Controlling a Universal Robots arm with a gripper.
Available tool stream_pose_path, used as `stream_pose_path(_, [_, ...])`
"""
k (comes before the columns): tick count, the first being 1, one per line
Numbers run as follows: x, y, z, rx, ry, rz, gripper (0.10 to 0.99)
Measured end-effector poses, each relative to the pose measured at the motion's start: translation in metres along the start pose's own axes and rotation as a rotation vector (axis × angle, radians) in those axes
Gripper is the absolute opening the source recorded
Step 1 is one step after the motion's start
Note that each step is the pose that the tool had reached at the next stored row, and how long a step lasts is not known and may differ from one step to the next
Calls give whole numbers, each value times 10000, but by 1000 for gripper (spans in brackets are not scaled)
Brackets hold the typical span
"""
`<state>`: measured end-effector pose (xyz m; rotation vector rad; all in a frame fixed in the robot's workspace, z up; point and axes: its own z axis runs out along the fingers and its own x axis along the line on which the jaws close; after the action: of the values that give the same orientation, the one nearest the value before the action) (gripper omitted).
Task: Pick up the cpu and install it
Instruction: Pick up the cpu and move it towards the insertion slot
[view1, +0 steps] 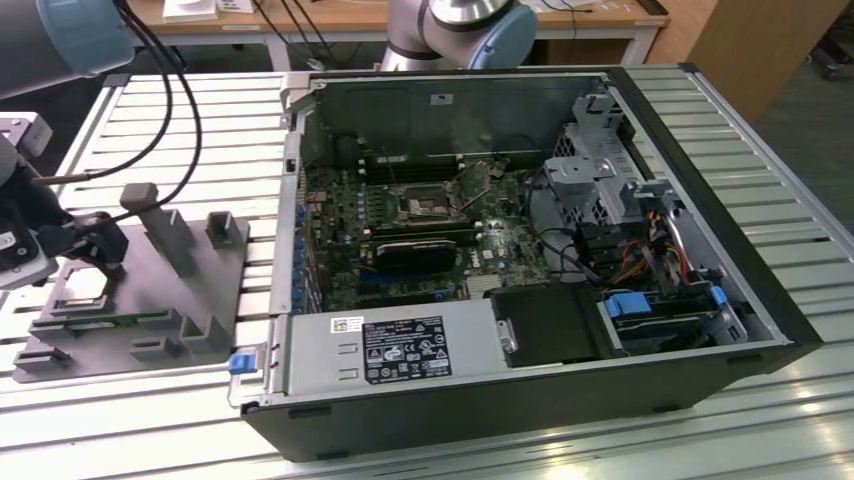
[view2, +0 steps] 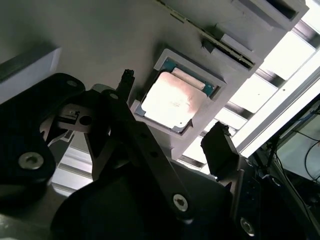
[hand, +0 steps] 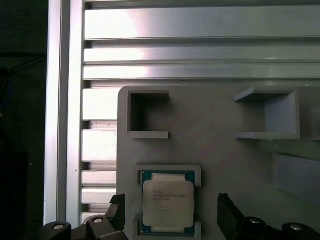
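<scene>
Black jaws wide — cpu (hand: 167, 207) between, untouched

The block (view1: 134, 290) lies on the table (view1: 747, 150), at the exterior view's left of the open computer case (view1: 534, 250). The cpu (hand: 167, 202) lies flat in a pocket (hand: 170, 171) at the block's edge. The gripper (hand: 171, 214) hangs over it, one finger on each side, both apart from it. The socket (view1: 424, 207) sits inside the case, well apart from the block.
</scene>
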<state>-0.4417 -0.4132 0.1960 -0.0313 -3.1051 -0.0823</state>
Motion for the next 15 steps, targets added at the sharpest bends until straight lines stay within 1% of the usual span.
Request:
stream_pose_path(2, [-1,-2,36,-1,-5,-1,820])
stream_pose_path(3, [-2,-3,52,-1,-10,-1,804])
stream_pose_path(5, [1,-4,71,0,-18,-1,804])
stream_pose_path(6, [5,-4,75,0,-19,0,737])
stream_pose_path(10, [20,-5,84,0,-25,-4,737])
stream_pose_path(14, [31,-7,111,-1,-41,-11,737])
stream_pose_path(15, [32,-7,116,-2,-43,-10,722])
